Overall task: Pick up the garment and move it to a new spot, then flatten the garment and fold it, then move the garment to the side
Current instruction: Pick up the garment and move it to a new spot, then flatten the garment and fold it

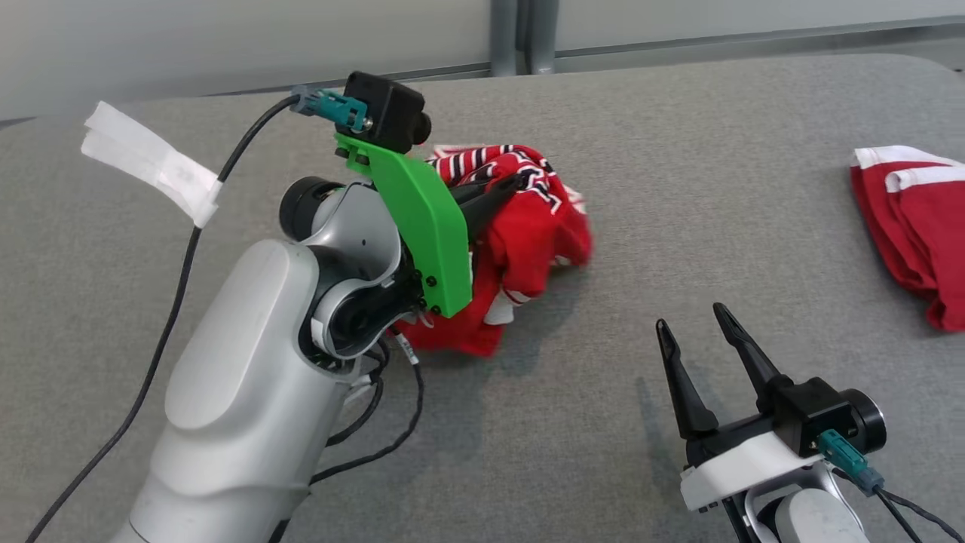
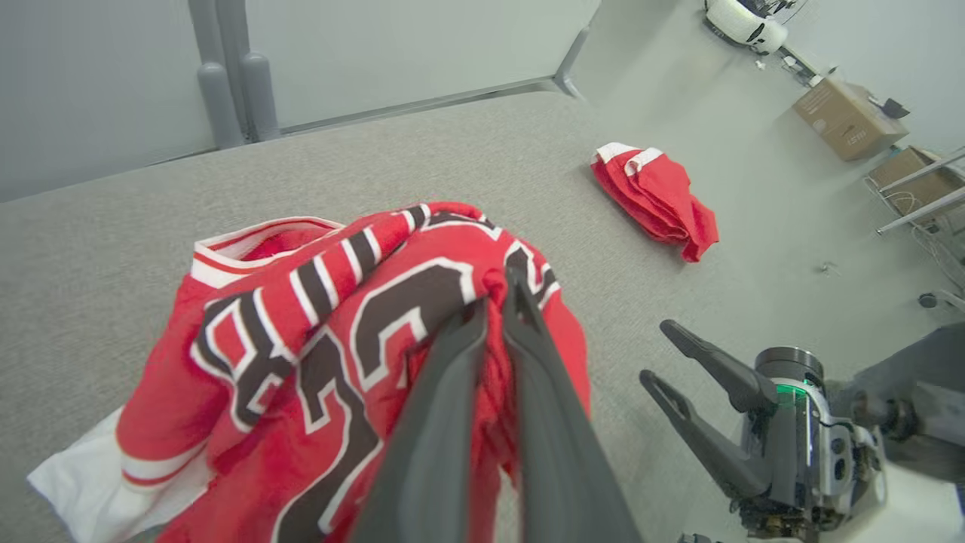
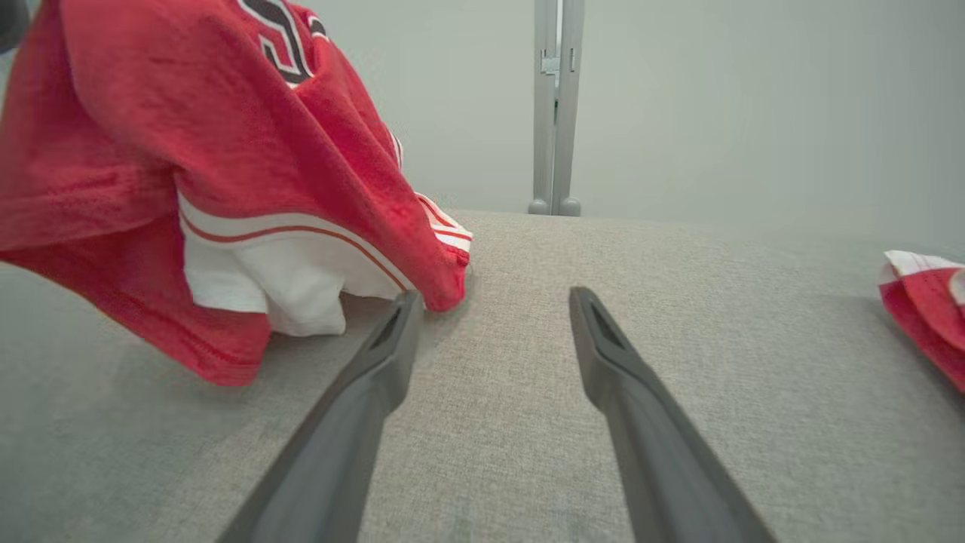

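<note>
The garment (image 1: 528, 234) is a red jersey with dark, white-edged lettering and white trim, bunched and lifted off the grey surface. My left gripper (image 1: 516, 183) is shut on a fold of it near the top. From the left wrist, the jersey (image 2: 317, 332) drapes around the closed fingers (image 2: 520, 309). My right gripper (image 1: 693, 320) stands open at the lower right, nothing between its fingers. From the right wrist, the jersey (image 3: 188, 151) hangs up and to the left of the open gripper (image 3: 494, 302), its hem close to the left fingertip.
A second red and white cloth (image 1: 905, 219) lies folded at the right edge of the grey padded surface (image 1: 678, 173). A taped cable (image 1: 181, 219) runs along my left arm. Cardboard boxes (image 2: 848, 121) stand on the floor beyond.
</note>
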{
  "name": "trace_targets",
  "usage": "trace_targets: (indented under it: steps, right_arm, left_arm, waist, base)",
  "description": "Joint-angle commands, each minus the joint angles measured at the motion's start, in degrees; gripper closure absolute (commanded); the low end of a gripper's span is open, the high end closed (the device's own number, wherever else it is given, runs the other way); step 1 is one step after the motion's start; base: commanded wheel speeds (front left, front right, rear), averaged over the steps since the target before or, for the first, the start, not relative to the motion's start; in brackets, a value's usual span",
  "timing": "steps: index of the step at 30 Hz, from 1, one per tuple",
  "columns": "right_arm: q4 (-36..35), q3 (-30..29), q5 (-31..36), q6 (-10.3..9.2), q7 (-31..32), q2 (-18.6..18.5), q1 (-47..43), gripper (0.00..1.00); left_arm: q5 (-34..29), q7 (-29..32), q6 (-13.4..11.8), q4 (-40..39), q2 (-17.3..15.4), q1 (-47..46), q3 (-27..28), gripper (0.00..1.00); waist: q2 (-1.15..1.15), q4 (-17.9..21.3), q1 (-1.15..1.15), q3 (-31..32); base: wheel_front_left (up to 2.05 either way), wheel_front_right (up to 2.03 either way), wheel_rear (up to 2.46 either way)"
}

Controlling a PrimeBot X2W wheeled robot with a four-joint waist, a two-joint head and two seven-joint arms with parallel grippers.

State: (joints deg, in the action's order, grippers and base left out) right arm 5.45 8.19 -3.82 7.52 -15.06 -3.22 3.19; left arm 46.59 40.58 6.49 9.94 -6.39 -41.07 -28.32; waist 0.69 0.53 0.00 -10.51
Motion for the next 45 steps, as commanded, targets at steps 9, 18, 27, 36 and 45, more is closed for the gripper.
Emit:
trace_targets:
  steps: [9, 18, 27, 36, 45]
  right_arm:
    - [-0.4, -0.9, -1.2, -0.06, -0.2, 0.3, -1.6, 0.00]
    - [0.3, 1.5, -1.8, -0.06, -0.2, 0.3, -0.2, 0.00]
    - [1.0, 3.0, -1.1, -0.06, -0.2, 0.3, 0.5, 0.00]
    - [5.1, 7.4, -2.3, -0.06, -0.2, 0.3, 1.0, 0.00]
    - [15.7, 5.7, -5.2, -0.06, 1.7, 0.1, 4.5, 0.00]
  left_arm:
    - [4.5, 1.1, -5.7, -8.7, 2.7, -1.2, -0.9, 1.00]
    - [-1.0, -3.2, -10.8, 8.0, -1.4, 0.1, 1.4, 1.00]
    - [-3.0, -10.4, -11.0, 22.8, -2.6, -2.3, 3.5, 0.81]
    - [-5.2, -21.4, -8.6, 28.9, -1.3, -3.8, 3.4, 0.00]
    - [-12.5, -40.4, -10.9, 16.0, -3.3, 5.7, 1.2, 0.00]
  waist:
    - [-0.69, 9.1, 0.00, 0.6]
    - [-0.69, 10.3, 0.00, -0.9]
    - [-0.69, 10.1, 0.00, -1.8]
    - [-0.69, 7.4, 0.00, -1.8]
    - [-0.69, 1.5, 0.00, -1.0]
  base:
    - [0.00, 0.00, 0.00]
    - [0.00, 0.00, 0.00]
    - [0.00, 0.00, 0.00]
    - [0.00, 0.00, 0.00]
    - [0.00, 0.00, 0.00]
